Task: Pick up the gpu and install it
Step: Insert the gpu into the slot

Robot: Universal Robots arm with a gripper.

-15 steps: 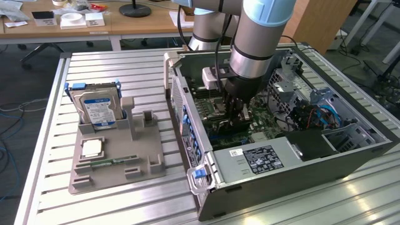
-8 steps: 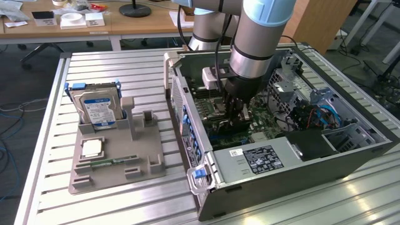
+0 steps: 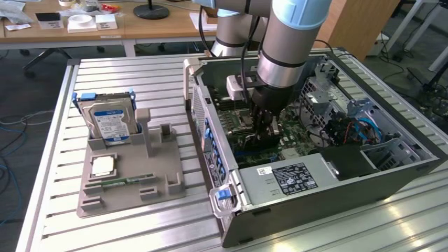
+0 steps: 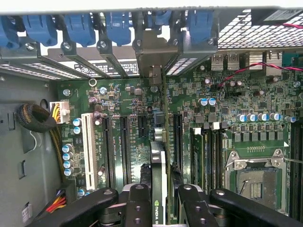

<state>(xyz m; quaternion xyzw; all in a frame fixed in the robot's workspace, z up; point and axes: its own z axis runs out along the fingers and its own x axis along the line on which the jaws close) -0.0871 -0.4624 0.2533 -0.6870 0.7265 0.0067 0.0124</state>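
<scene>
My gripper (image 3: 265, 126) reaches down into the open computer case (image 3: 315, 184), low over the motherboard (image 3: 242, 118). It is shut on the gpu (image 4: 159, 170), which the wrist view shows edge-on between the two black fingers (image 4: 138, 203). The card runs along a line between the black expansion slots (image 4: 124, 142). Its silver end bracket (image 4: 154, 49) sits at the case's rear slot openings, under the blue latches (image 4: 118, 23). Whether the card's lower edge is seated in a slot, I cannot tell.
On the exterior view's left a grey fixture (image 3: 129, 181) holds a blue-labelled hard drive (image 3: 108, 123), a CPU (image 3: 103, 166) and a RAM stick (image 3: 126, 182). Inside the case lie the empty CPU socket (image 4: 255, 179), installed RAM (image 4: 199, 151) and cable bundles (image 4: 35, 118).
</scene>
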